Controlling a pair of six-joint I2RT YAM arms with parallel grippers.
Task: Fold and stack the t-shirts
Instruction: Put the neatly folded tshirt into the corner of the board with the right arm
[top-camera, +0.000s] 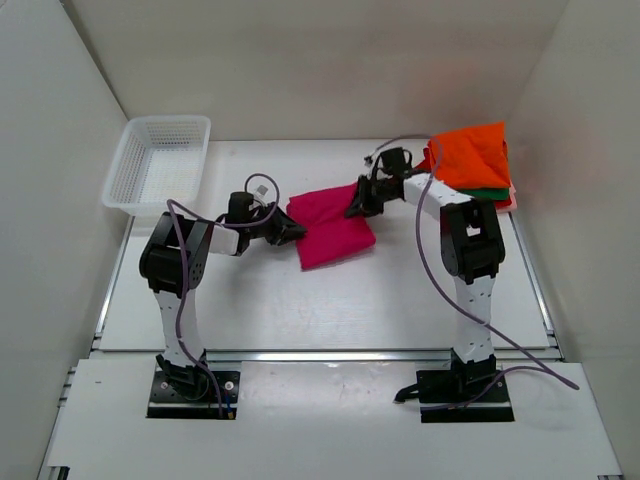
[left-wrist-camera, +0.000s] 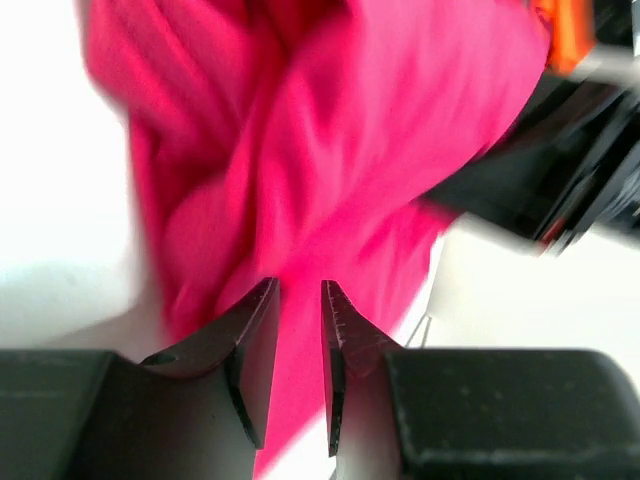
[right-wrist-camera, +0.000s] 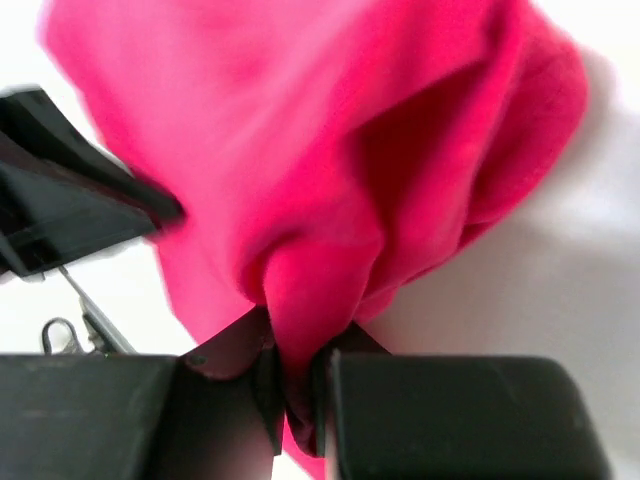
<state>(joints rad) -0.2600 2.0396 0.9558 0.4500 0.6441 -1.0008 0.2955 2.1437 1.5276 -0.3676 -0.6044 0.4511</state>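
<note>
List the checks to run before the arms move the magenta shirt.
1. Right pincer shut on magenta shirt: ok, cloth pinched tight.
2. Left pincer shut on the shirt's other side: not ok, partly open.
3. Shirt flat for folding: not ok, bunched and creased.
4. Right arm clear of the orange-topped stack: cannot tell, they overlap from above.
5. Which shirt edges are held: cannot tell, wrist views blurred.

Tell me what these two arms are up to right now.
Both arms are working the magenta-pink t-shirt at mid-table. The left end effector is partly open at its left edge, and the right end effector grips a bunched fold on its far right side. An orange t-shirt lies on a pile at the far right corner.
</note>
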